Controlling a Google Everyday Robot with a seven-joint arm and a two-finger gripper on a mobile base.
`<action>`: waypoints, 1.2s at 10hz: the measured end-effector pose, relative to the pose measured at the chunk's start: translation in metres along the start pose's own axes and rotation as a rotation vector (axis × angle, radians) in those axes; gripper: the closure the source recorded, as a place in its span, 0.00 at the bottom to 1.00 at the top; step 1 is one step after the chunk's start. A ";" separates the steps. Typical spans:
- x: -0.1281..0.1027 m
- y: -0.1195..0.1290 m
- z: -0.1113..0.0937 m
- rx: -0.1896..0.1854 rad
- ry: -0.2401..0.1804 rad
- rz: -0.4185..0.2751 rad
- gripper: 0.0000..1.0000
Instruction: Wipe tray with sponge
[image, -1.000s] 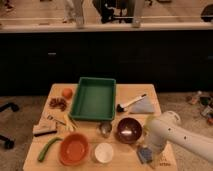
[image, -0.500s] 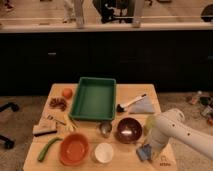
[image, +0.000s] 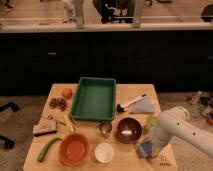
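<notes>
The green tray (image: 80, 100) lies empty at the back middle of the wooden table (image: 125, 91). Near the table's front right corner, the blue-grey sponge (image: 143, 149) is held just above the surface. My white arm comes in from the right and bends down to it. The gripper (image: 148, 145) sits at the sponge, shut on it, mostly hidden by the arm's wrist. Sponge and gripper are well to the right of the tray and nearer the front.
A dark red bowl (image: 129, 130) stands just left of the gripper, with a metal cup (image: 105, 129), a white cup (image: 104, 152) and an orange bowl (image: 74, 148) further left. A brush (image: 131, 103) and a folded cloth (image: 142, 106) lie right of the tray. Small items lie along the left side.
The arm has risen a little and the gripper has shut. The sponge is being lifted off the table at the front right.
</notes>
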 end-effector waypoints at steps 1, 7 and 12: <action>0.000 -0.002 -0.008 0.020 0.015 0.007 1.00; -0.007 -0.013 -0.062 0.123 0.102 0.007 1.00; -0.068 -0.044 -0.099 0.157 0.151 -0.112 1.00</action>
